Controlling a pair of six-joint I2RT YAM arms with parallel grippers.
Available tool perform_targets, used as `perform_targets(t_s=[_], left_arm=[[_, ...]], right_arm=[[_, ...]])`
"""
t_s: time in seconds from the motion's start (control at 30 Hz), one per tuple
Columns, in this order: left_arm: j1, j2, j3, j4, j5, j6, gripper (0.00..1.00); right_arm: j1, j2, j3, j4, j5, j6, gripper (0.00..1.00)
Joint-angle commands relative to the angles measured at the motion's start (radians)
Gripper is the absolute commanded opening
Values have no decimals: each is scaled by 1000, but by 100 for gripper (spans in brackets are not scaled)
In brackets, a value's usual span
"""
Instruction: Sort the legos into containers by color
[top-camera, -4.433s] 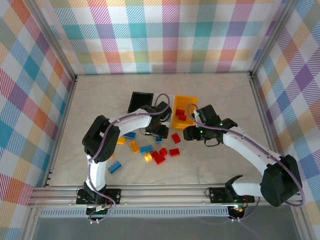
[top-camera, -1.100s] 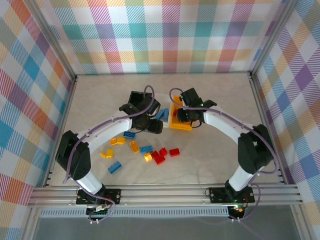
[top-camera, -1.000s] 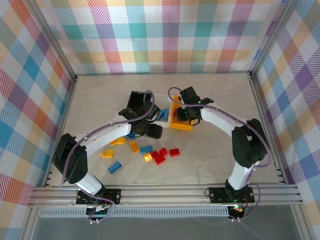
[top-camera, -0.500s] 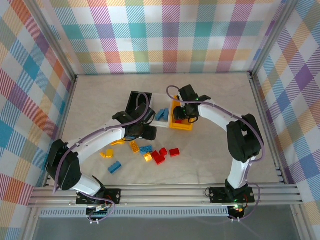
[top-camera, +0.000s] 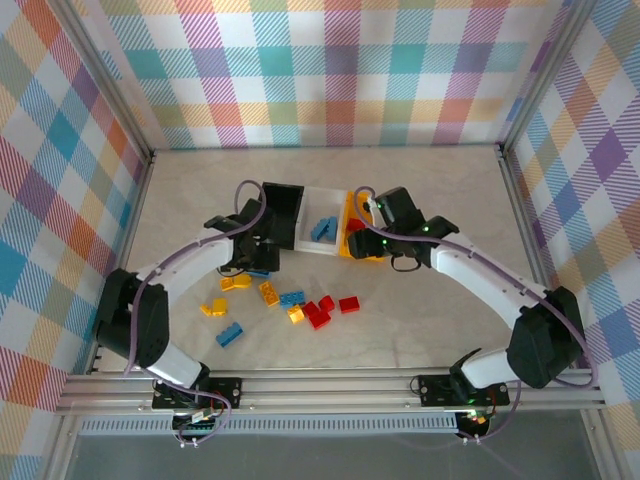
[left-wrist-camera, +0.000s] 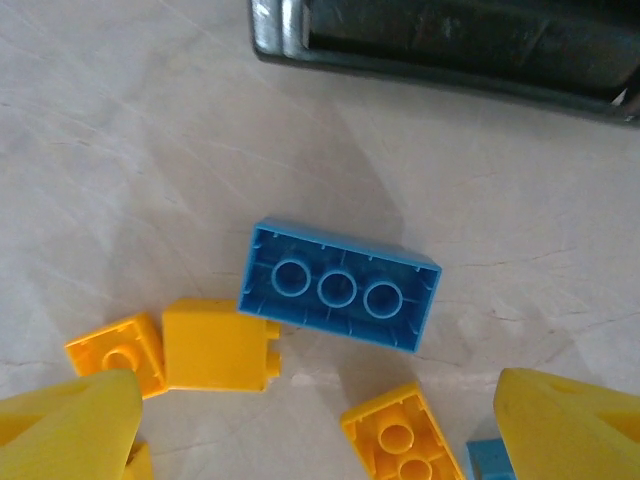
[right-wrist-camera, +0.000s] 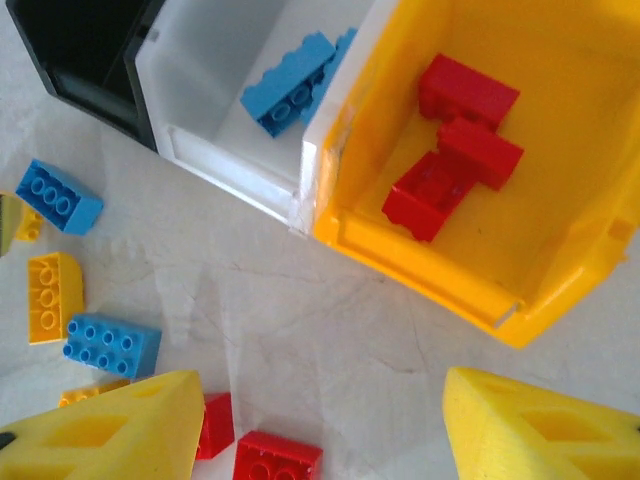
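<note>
Three containers stand side by side: a black bin (top-camera: 281, 213), a white bin (top-camera: 312, 245) holding blue legos (right-wrist-camera: 290, 82), and a yellow-orange bin (top-camera: 349, 217) holding three red legos (right-wrist-camera: 478, 150). My left gripper (top-camera: 256, 258) hangs open over loose legos, with nothing between its fingers. Below it lie an upturned blue brick (left-wrist-camera: 340, 298) and yellow bricks (left-wrist-camera: 214, 345). My right gripper (top-camera: 362, 243) is open and empty, just in front of the yellow-orange bin's near wall (right-wrist-camera: 420, 270). Red bricks (right-wrist-camera: 275, 460) lie by its left finger (right-wrist-camera: 110, 430).
Loose bricks are scattered on the table in front of the bins: yellow ones (top-camera: 213, 308), blue ones (top-camera: 229, 335) and red ones (top-camera: 348, 304). The black bin's rim (left-wrist-camera: 450, 60) is just beyond the left gripper. Checked walls enclose the table.
Both grippers opened. The left one drew back from the white bin to the loose bricks at the left. The right one rose a little, staying by the yellow-orange bin.
</note>
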Motion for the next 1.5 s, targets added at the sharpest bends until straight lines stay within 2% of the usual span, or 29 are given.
perform_targets(t_s=[0.0, 0.53, 0.7, 1.0, 1.47], left_arm=[[16, 51, 5, 47, 38, 36, 92], [73, 243, 66, 141, 77, 95, 91], [73, 278, 74, 153, 99, 94, 84], [74, 248, 63, 137, 103, 89, 63], [68, 120, 74, 78, 131, 64, 61]], right_arm=[[0, -44, -18, -24, -15, 25, 66], [0, -69, -47, -33, -16, 37, 66], [0, -55, -36, -24, -14, 42, 65], [2, -38, -34, -9, -17, 58, 65], [5, -56, -51, -4, -21, 65, 65]])
